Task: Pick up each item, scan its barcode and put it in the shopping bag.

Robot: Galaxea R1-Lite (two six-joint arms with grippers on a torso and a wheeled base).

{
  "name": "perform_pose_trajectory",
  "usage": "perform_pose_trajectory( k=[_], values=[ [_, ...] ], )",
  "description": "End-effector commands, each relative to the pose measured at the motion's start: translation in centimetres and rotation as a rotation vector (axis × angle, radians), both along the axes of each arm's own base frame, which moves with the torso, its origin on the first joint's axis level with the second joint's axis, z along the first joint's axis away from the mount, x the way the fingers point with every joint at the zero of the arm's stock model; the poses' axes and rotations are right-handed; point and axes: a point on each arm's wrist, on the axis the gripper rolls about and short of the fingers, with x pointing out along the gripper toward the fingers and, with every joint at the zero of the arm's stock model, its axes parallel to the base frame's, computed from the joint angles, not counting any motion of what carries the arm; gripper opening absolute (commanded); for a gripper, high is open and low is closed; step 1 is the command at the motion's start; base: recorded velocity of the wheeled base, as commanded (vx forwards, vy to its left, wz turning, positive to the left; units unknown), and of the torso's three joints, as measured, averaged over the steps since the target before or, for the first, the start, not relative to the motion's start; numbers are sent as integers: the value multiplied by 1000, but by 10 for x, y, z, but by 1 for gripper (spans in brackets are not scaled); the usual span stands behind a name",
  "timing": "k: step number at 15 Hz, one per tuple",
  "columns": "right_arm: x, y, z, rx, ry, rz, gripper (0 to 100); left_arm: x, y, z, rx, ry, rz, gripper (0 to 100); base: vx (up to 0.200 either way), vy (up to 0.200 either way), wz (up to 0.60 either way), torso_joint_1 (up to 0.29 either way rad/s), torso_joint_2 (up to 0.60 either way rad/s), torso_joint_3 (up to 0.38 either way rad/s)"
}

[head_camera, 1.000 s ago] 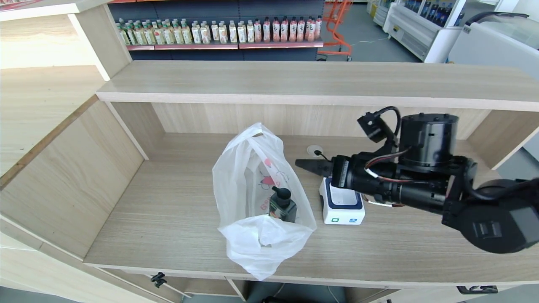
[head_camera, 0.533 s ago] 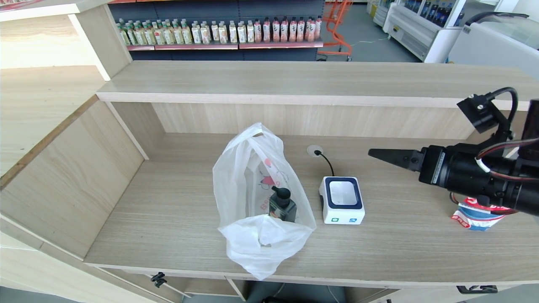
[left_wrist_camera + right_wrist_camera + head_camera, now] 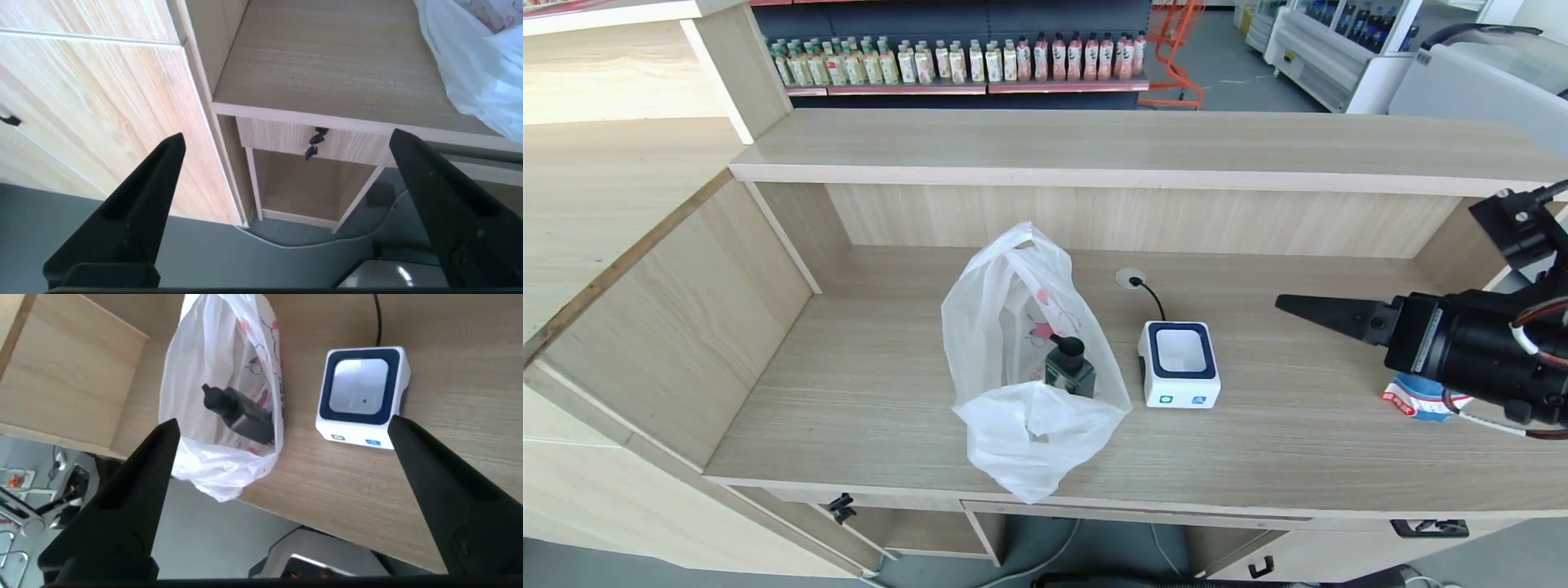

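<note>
Right hand: fingers apart, empty; I've pulled it back from the scanner.
Bottle: inside shopping bag.
Next: packet.
Left hand: apart.

Bright, even light, soft faint shadows, glare upper left, wide-angle bowing at edges.
</note>
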Motion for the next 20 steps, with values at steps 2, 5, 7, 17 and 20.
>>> perform_pose_trajectory(
  k=[2,5,7,17,20],
  values=[
    [0,-13,3,7,-14,-65,100,0,0,0,0,1,0,100,0,-200,0,12,2,-2],
    [-3,-28,4,99,64,-187,100,0,0,0,0,0,0,100,0,-200,0,5,1,4],
    [-16,-40,6,200,171,-273,100,0,0,0,-2,0,0,100,0,-200,0,7,0,-2],
    [-5,-73,0,349,287,-493,100,0,0,0,3,0,0,100,0,-180,0,3,3,3],
    [6,-76,-11,411,361,-543,100,0,0,0,2,0,0,100,0,0,0,0,0,0]
  ],
)
